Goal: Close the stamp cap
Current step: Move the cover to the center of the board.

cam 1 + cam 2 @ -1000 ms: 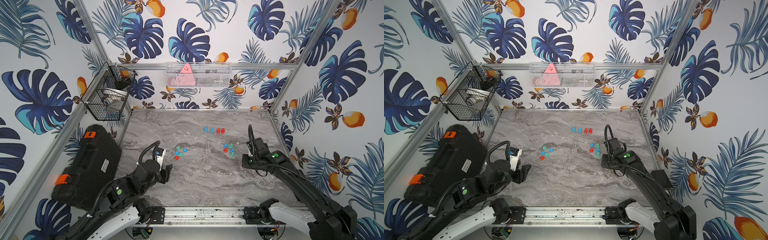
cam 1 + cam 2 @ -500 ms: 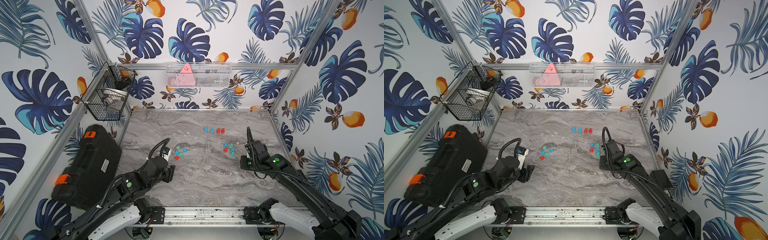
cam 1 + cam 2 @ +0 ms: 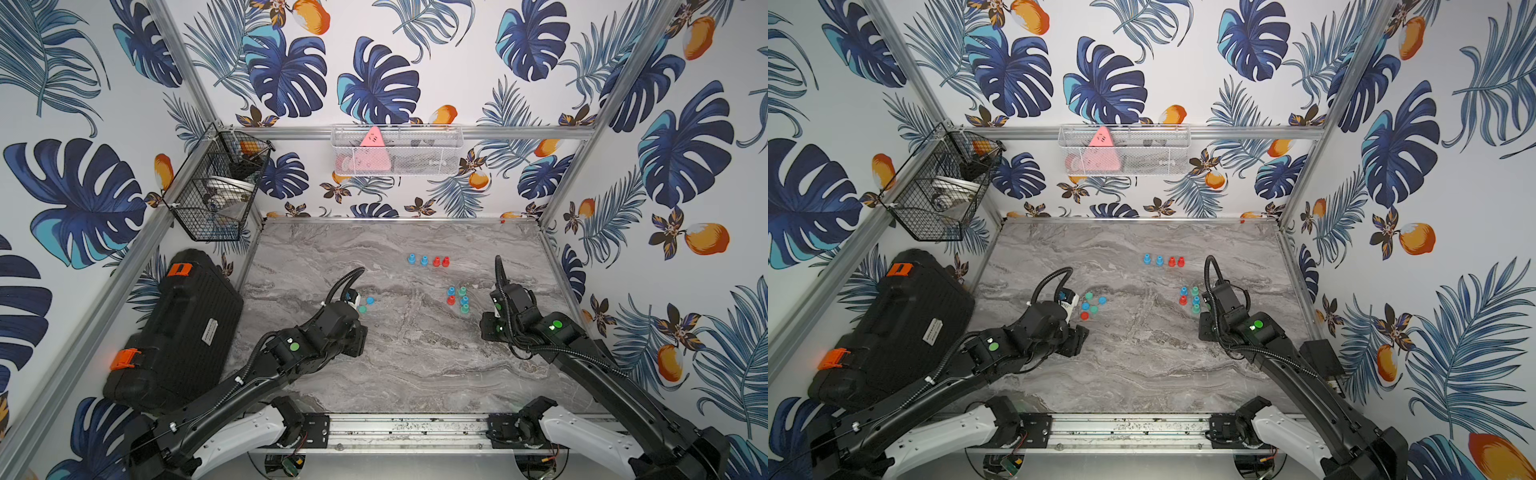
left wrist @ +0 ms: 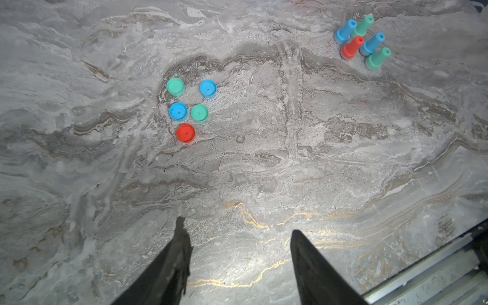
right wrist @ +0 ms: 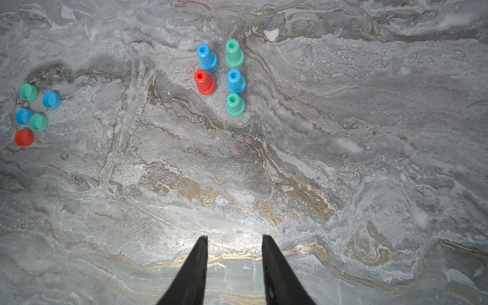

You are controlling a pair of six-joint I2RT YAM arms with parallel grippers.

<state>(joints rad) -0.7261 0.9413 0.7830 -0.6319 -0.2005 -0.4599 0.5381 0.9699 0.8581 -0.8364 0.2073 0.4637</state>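
Five loose caps lie together left of the table's middle: a red cap [image 4: 186,133], two blue caps [image 4: 178,111] and two green caps [image 4: 175,86]; in a top view my left arm hides all but two. Five uncapped stamps stand upright right of the middle: a red stamp [image 5: 204,82], two blue stamps [image 5: 235,81] and two green stamps [image 5: 234,105]. My left gripper [image 4: 237,227] is open and empty, above bare table nearer the front than the caps. My right gripper [image 5: 235,237] is open by a narrower gap, also empty, short of the stamps.
Four stamps, two blue and two red [image 3: 428,260], stand in a row further back. A black case [image 3: 174,328] lies left of the table. A black wire basket [image 3: 216,187] and a white basket [image 3: 397,149] hang on the walls. A metal rail [image 3: 407,428] runs along the front.
My left arm has moved down and to the right, up to the caps. My right arm has shifted slightly left toward the stamps, and its jaws have parted a little.
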